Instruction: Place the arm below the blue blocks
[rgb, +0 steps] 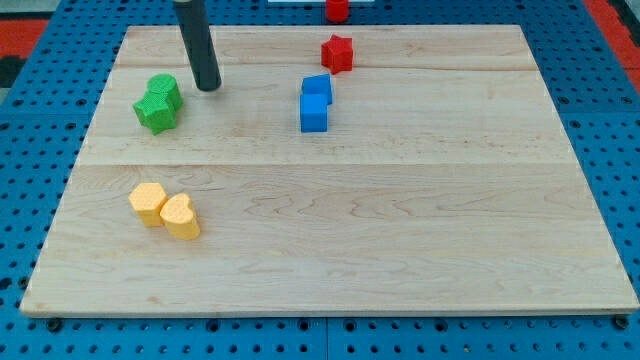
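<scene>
Two blue blocks stand touching near the board's upper middle: an upper blue block (317, 88) and a blue cube (313, 113) just below it. My rod comes down from the view's top left, and my tip (208, 87) rests on the board well to the left of the blue blocks, at about their height in the view. It is just right of two green blocks (158, 103) and does not touch them.
A red star-shaped block (338, 52) sits above and right of the blue blocks. A red block (337, 10) lies beyond the board's top edge. A yellow hexagonal block (148, 203) and a yellow heart-shaped block (181, 216) touch at the lower left.
</scene>
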